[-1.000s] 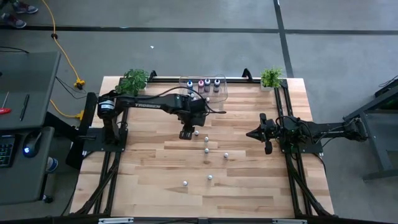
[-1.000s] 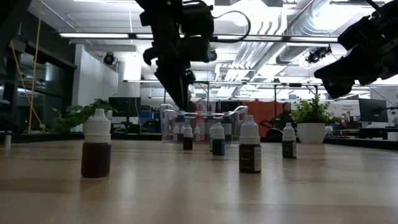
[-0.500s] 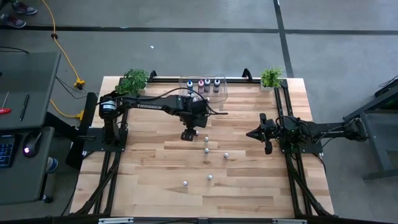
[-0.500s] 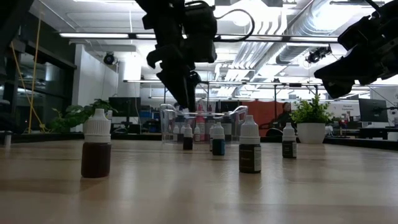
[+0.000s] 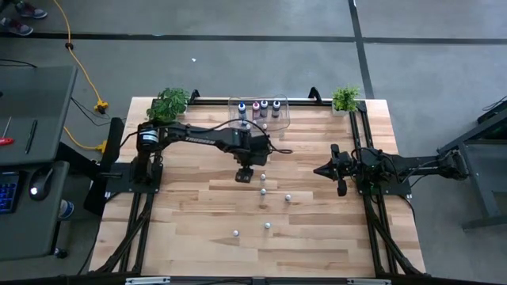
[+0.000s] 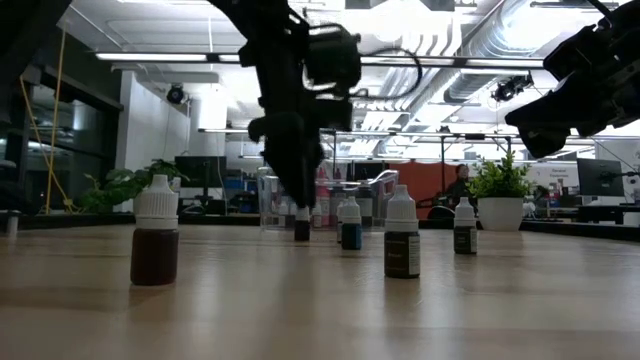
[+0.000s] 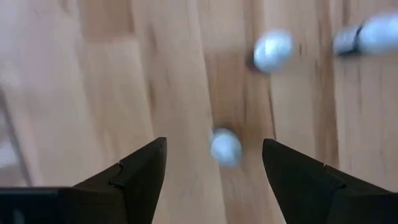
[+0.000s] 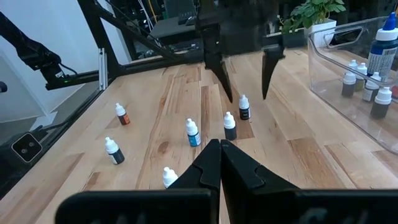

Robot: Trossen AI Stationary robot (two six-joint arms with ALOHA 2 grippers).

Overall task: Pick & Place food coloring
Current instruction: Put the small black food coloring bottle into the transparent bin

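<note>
Left claw (image 5: 245,176) wide apart over mid-table; right claw (image 5: 320,170) closed, at the right side.

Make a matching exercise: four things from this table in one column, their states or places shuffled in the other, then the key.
1. left gripper
2. right gripper
3. clear bin
4. brown-bodied bottle

A. shut, waiting at the table's right side
B. at the table's far edge, holding bottles
C. open, over a small bottle
D. standing nearest the low camera

Pairs: 1-C, 2-A, 3-B, 4-D
</note>
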